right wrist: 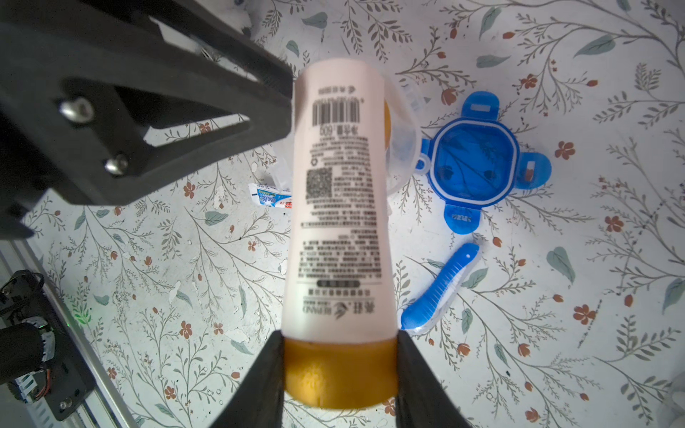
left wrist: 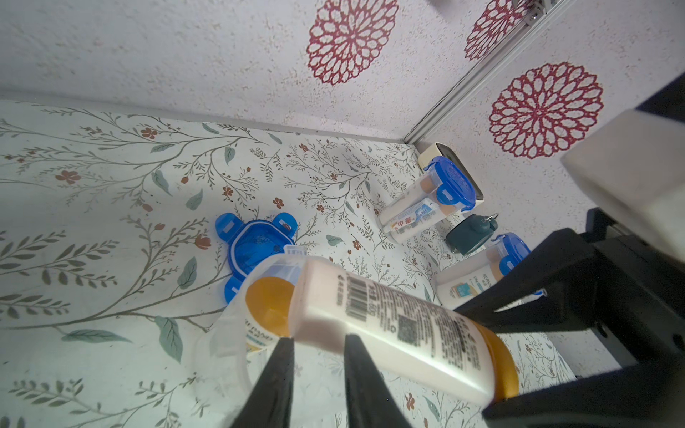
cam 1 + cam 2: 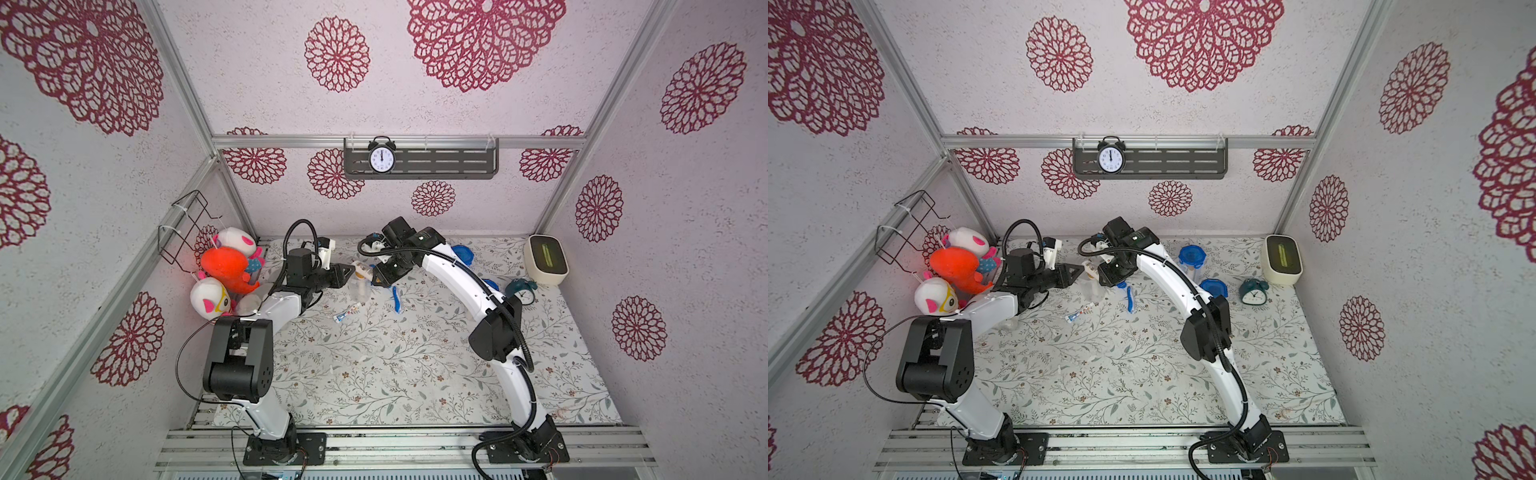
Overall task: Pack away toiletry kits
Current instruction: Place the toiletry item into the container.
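bottle clamped in right tool

Both arms are built alike: glossy white tube links joined by boxy matte-black joint housings. The left arm rises from a black screwed base plate at the bench's 7 o'clock edge. The right arm rises from a matching plate at 5 o'clock. A ribbed black hose runs along the right arm, and a thin black cable loops off the left arm's big joint. The left claw and right claw have matte-black tapering fingers. In the right wrist view a left finger shows a triangular cut-out and two silver screws.
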